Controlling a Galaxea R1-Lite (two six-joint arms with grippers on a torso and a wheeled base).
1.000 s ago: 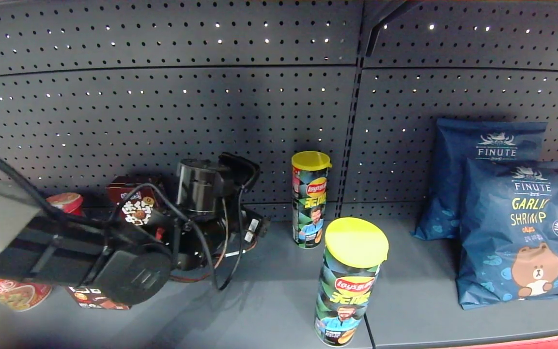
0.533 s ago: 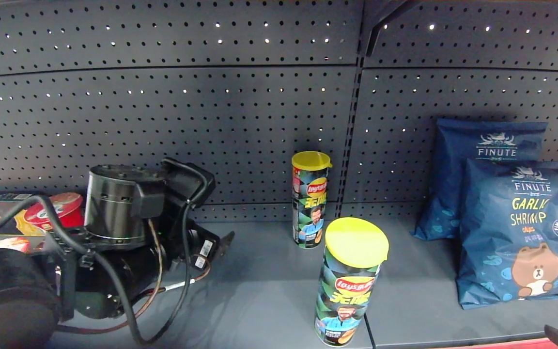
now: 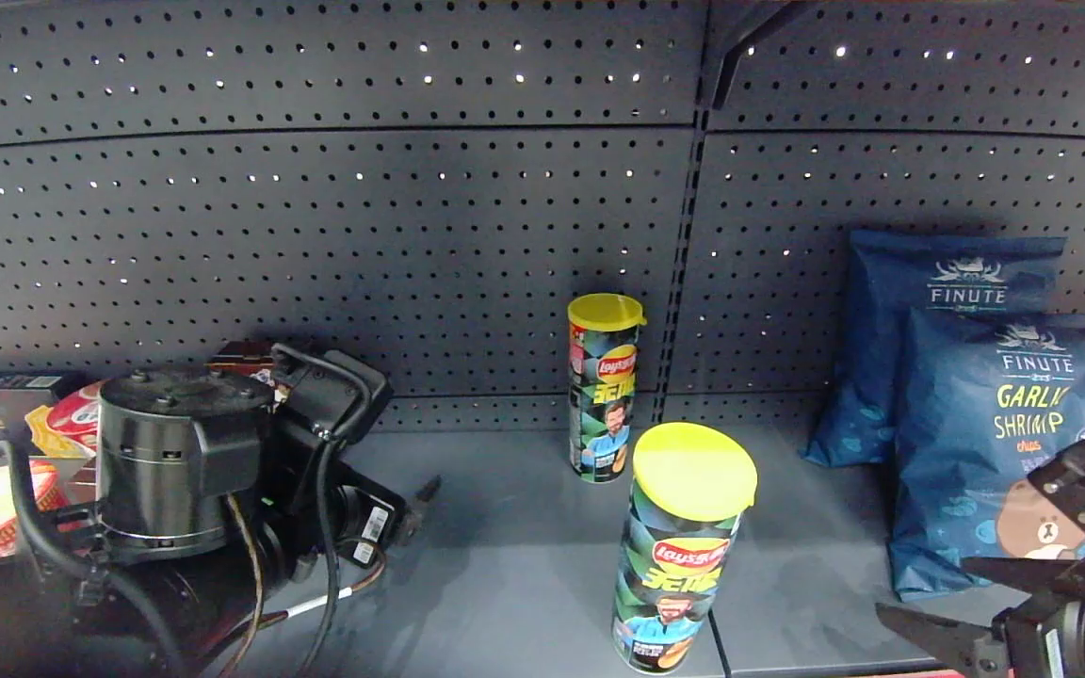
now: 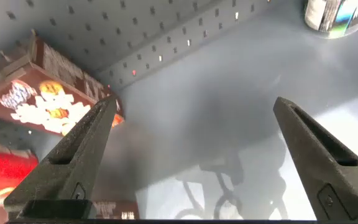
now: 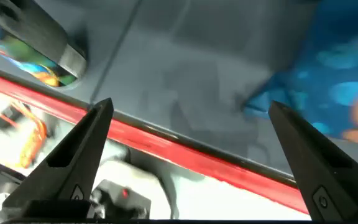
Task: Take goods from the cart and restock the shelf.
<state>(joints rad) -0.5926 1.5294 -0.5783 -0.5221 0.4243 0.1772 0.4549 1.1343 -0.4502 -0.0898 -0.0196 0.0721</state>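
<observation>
Low on the shelf, at its left, the left claw hangs spread, holding nothing, a brown snack box just beside one finger. Over the red front edge, the right claw is spread too, between the front chip can and blue chip bags; a second chip can stands behind.

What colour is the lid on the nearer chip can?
Bright yellow lid, clearest in the head view.

Dark perforated back panel, 2 sections, slotted post between; black bracket at top.
</observation>
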